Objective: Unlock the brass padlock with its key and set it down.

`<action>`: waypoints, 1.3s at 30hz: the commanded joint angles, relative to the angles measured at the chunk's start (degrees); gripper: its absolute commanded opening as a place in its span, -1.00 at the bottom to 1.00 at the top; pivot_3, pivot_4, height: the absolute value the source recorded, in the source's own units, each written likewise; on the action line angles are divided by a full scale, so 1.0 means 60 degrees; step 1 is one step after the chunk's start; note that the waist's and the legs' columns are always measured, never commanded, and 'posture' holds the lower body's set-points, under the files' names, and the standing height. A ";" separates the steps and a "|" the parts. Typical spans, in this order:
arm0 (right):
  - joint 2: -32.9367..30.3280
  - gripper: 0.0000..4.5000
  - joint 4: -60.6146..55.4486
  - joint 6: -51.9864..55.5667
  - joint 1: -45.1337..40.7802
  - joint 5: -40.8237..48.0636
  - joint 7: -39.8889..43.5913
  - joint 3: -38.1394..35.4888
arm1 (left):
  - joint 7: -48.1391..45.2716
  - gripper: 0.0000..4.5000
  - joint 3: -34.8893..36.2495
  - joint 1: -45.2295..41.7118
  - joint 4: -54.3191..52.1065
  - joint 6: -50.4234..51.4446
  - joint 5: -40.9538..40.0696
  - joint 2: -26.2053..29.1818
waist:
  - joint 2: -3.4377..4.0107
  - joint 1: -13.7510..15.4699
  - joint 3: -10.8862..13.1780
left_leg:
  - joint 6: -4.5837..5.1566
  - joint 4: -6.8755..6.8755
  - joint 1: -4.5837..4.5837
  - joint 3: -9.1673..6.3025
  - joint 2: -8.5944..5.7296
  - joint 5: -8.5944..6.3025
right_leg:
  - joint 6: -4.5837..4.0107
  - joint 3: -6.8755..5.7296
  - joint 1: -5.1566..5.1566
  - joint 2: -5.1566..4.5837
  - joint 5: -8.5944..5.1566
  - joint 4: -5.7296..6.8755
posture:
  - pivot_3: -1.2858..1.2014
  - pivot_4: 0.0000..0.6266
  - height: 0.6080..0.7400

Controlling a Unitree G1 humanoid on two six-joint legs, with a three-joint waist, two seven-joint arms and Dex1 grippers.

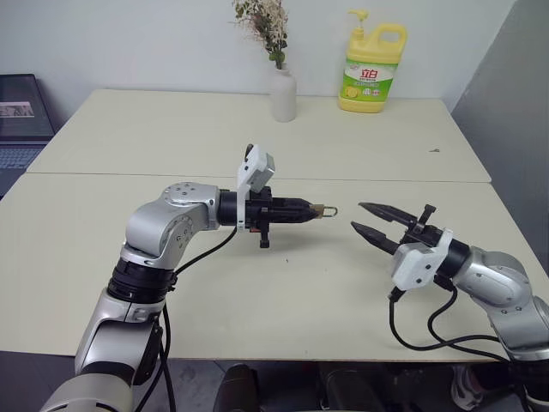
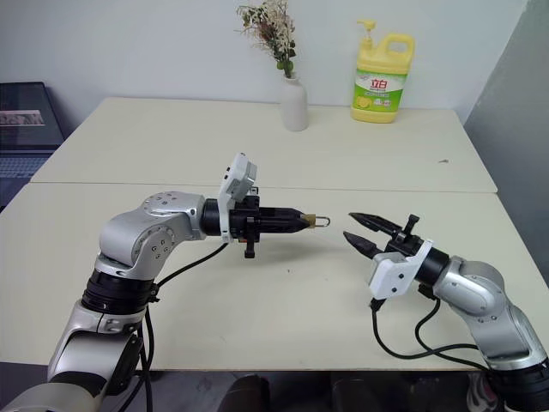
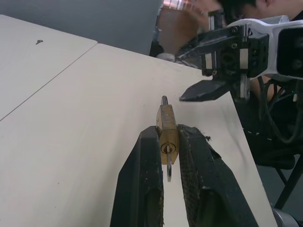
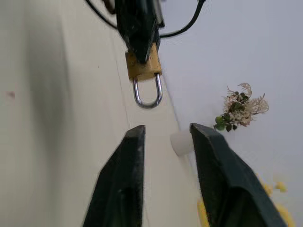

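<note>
Red characters are printed on the green-and-white label of the yellow plastic pump bottle (image 1: 371, 70) at the far edge of the pale matte desk (image 1: 257, 137); they cannot be read clearly. A smooth white vase (image 1: 284, 94) with dried sprigs is set to its left. The squarish brass padlock (image 3: 167, 133) with its thin silver U-shaped shackle is pinched above the desk by the left gripper (image 1: 312, 210). A keyhole and metal ring are seen on its underside. The right gripper (image 1: 367, 218) is held spread, near the shackle but apart.
</note>
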 commanded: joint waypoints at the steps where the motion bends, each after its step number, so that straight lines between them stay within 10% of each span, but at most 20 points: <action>1: -0.0062 -0.89 -0.1089 0.0713 -0.0039 0.1389 0.0653 0.0164 | -0.0310 -0.93 0.0080 -0.0181 -0.0087 -0.0134 -0.0147 0.0033 | 0.0000 -0.0002 0.0000 | 0.0000 0.0000 0.0001 -0.0001 0.0000 0.0000 | 0.0000 -0.0001 0.0001 0.0000 0.0000 0.0000 | 0.03 -0.52 1.00; 39: 0.0358 -1.00 0.0598 0.1051 -0.1551 0.1720 0.2422 0.0892 | -0.1309 -0.93 0.0136 0.0364 -0.1199 0.0189 -0.0823 0.0715 | 0.0000 0.0008 0.0000 | 0.0002 0.0003 0.0000 -0.0013 0.0000 -0.0001 | 0.0006 -0.0010 0.0003 0.0002 -0.0001 -0.0006 | 0.03 -0.52 1.00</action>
